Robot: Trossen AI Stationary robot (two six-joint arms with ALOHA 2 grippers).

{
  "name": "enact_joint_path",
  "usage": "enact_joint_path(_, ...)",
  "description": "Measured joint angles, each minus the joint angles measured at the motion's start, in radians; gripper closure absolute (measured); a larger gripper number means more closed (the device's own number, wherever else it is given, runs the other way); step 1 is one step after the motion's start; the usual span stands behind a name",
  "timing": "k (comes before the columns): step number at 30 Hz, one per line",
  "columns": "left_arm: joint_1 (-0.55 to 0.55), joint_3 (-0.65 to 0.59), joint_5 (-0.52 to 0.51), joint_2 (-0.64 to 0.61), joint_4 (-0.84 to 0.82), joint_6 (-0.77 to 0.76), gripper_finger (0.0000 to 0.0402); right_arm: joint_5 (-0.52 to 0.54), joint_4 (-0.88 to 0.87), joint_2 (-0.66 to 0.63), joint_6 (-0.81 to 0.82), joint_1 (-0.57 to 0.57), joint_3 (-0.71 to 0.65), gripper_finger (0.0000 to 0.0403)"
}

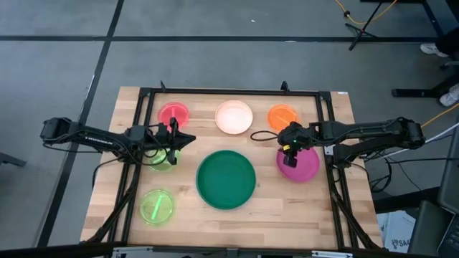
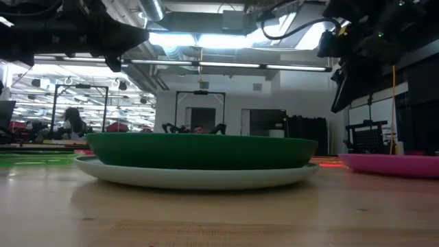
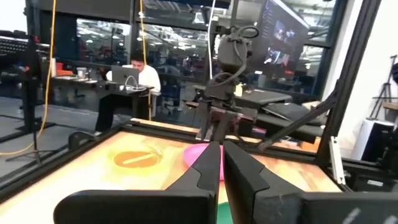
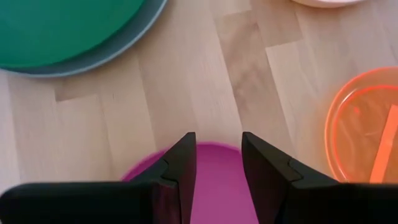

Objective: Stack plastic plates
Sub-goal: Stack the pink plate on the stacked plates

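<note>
The dark green plate (image 1: 226, 179) lies on the light blue plate (image 2: 199, 177) at the table's middle. The magenta plate (image 1: 301, 166) sits to their right. The cream plate (image 1: 234, 117), the red plate (image 1: 173, 113) and the orange plate (image 1: 282, 116) stand along the far side. One neon green plate (image 1: 157, 206) lies near left, and another (image 1: 162, 160) lies under the left arm. My right gripper (image 4: 214, 140) is open, points down and hangs above the magenta plate's left rim (image 4: 214, 149), clear of it. My left gripper (image 3: 221, 149) is shut, held level and raised.
A black frame (image 1: 147, 93) borders the work area on the far, left and right sides. Bare wood (image 1: 287, 208) lies along the near edge, right of the green stack. A person sits at a desk (image 3: 134, 78) in the room beyond the table.
</note>
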Motion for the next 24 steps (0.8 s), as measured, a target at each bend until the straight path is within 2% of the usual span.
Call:
enact_joint_path(10, 0.0, 0.013, -0.001, 0.045, 0.0, 0.013, 0.039, 0.013, -0.113, 0.016, 0.05, 0.0, 0.0, 0.0277)
enact_joint_path(16, 0.0, 0.013, -0.001, 0.045, 0.002, 0.01, 0.039, 0.03, -0.158, 0.065, 0.08, -0.009, 0.0, 0.0216)
enact_joint_path(19, 0.0, 0.013, -0.001, 0.045, 0.003, 0.011, 0.039, 0.055, -0.183, 0.085, 0.034, -0.028, 0.0, 0.0184)
enact_joint_path(24, 0.0, 0.013, -0.001, 0.045, 0.008, 0.011, 0.039, 0.07, -0.185, 0.114, -0.068, -0.097, 0.0, 0.0171)
